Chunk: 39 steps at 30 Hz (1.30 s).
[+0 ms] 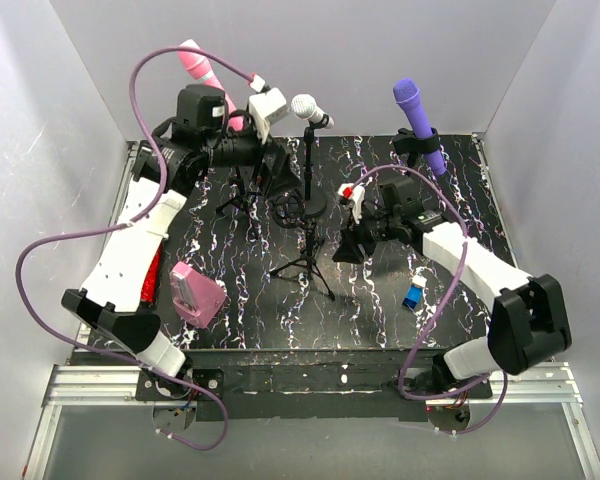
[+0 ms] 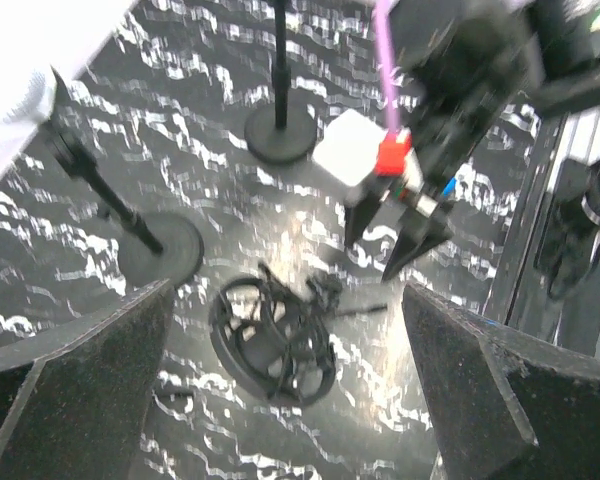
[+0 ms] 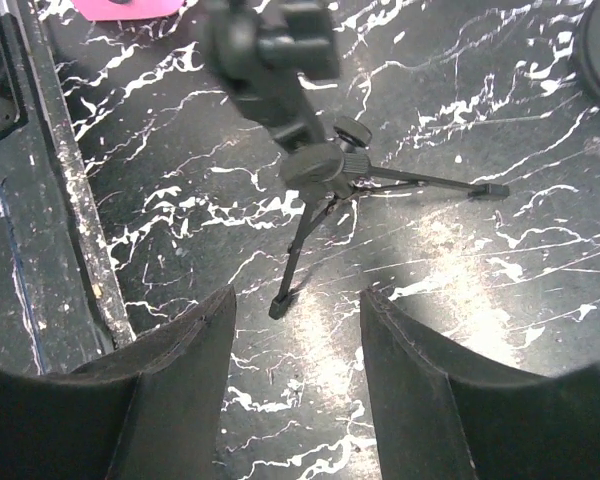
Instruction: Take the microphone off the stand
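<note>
Three microphones show in the top view: a white one (image 1: 310, 108) on a thin black pole stand, a pink one (image 1: 202, 68) behind my left arm, and a purple one (image 1: 418, 118) clipped at the back right. A small black tripod (image 1: 305, 262) carries a round shock mount (image 1: 288, 208) with nothing in its ring. My left gripper (image 1: 278, 178) hovers over that mount (image 2: 273, 340), wide open (image 2: 288, 320) and holding nothing. My right gripper (image 1: 348, 245) is low beside the tripod (image 3: 320, 170), open (image 3: 298, 300), with only table between its fingers.
Two round stand bases (image 2: 280, 135) (image 2: 160, 250) sit on the black marbled mat beyond the mount. A pink box (image 1: 195, 293) lies front left beside a red object (image 1: 152, 280). A small blue item (image 1: 413, 297) lies front right. White walls enclose the table.
</note>
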### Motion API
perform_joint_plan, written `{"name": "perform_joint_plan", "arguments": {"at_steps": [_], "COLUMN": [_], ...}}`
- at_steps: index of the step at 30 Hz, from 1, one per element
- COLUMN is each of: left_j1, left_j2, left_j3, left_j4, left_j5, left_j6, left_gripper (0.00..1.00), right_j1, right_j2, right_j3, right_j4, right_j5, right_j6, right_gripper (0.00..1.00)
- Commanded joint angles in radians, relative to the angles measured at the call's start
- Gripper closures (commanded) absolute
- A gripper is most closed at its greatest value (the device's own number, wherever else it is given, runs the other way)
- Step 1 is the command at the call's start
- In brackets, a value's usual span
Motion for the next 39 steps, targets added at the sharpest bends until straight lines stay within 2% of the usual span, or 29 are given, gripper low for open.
{"name": "perform_joint_plan", "arguments": {"at_steps": [1, 5, 7, 17, 23, 27, 33, 36, 39], "left_j1": [-0.005, -0.004, -0.005, -0.004, -0.004, 0.005, 0.064, 0.106, 0.133], "left_j2": [-0.111, -0.139, -0.140, -0.154, -0.147, -0.131, -0.107, -0.094, -0.099], "left_j3": [-0.144, -0.212, -0.233, -0.313, -0.364, -0.375, -0.344, -0.346, -0.364], "left_j4": [-0.073, -0.081, -0.093, -0.035, -0.001, 0.007, -0.036, -0.076, -0.082], "left_j5": [-0.089, -0.261, -0.297, -0.309, -0.330, -0.294, -0.043, 0.031, 0.051], "left_j6": [0.113, 0.028, -0.023, -0.166, -0.267, -0.345, -0.403, -0.411, -0.419], "left_gripper": [0.02, 0.02, 0.02, 0.02, 0.03, 0.10, 0.29, 0.38, 0.43], "right_j1": [-0.002, 0.002, 0.019, 0.110, 0.136, 0.139, 0.143, 0.146, 0.148], "right_j2": [-0.105, -0.128, -0.120, 0.033, 0.094, 0.096, 0.070, 0.065, 0.070], "right_j3": [0.022, 0.080, 0.109, 0.234, 0.274, 0.265, 0.226, 0.212, 0.212], "right_j4": [-0.044, -0.017, 0.012, 0.039, 0.057, 0.059, 0.080, 0.098, 0.100], "right_j5": [-0.033, -0.022, -0.005, -0.022, -0.010, 0.004, 0.044, 0.068, 0.076], "right_j6": [-0.037, -0.014, -0.002, 0.000, -0.002, -0.017, -0.023, -0.019, -0.017], "right_gripper": [0.39, 0.39, 0.38, 0.34, 0.38, 0.39, 0.40, 0.41, 0.42]}}
